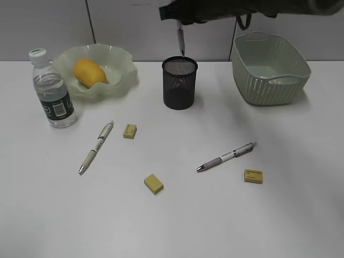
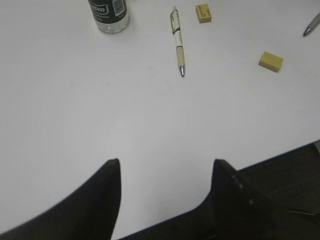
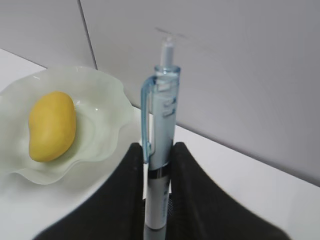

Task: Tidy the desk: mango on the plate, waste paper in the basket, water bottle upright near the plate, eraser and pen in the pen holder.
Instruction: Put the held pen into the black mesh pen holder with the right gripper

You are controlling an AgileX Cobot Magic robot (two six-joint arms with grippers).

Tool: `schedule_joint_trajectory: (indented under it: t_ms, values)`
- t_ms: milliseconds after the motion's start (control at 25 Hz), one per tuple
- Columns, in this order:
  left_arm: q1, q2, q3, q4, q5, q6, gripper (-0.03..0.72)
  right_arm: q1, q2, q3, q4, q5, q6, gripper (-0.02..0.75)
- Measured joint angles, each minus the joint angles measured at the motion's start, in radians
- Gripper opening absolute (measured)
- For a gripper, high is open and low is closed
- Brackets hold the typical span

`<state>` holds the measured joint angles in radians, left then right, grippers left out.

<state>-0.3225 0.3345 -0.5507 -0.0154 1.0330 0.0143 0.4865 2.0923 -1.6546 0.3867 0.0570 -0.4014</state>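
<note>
Risk: right hand (image 3: 159, 165) clamps pen (image 3: 161, 150) above pen holder (image 1: 179, 83) | off-centre drop hits rim, pen bounces onto bench (image 1: 215, 215) | left hand (image 2: 165, 172) released, idle

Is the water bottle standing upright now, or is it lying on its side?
Upright. In the exterior view the water bottle stands on its base on the desk, cap on top, left of the plate.

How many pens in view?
3. One held upright in the right gripper over the pen holder, one pen lying near the bottle, another pen lying right of centre. None visibly hidden.
</note>
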Motion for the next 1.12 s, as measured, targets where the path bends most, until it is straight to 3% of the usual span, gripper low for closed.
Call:
schedule_joint_trajectory:
  t_ms: [560,640,840,1120]
  values:
    - [0.000,0.000,0.000,0.000,0.000,0.000,0.435,0.000,0.142,0.000,0.002,-0.051,0.000,0.145]
    - [0.000,0.000,0.000,0.000,0.000,0.000,0.435,0.000,0.147,0.001,0.007,-0.040,0.000,0.201]
    - [0.000,0.000,0.000,0.000,0.000,0.000,0.435,0.000,0.148,0.001,0.009,-0.035,0.000,0.426]
    - [0.000,0.000,0.000,0.000,0.000,0.000,0.435,0.000,0.097,-0.025,0.009,0.157,0.000,0.471]
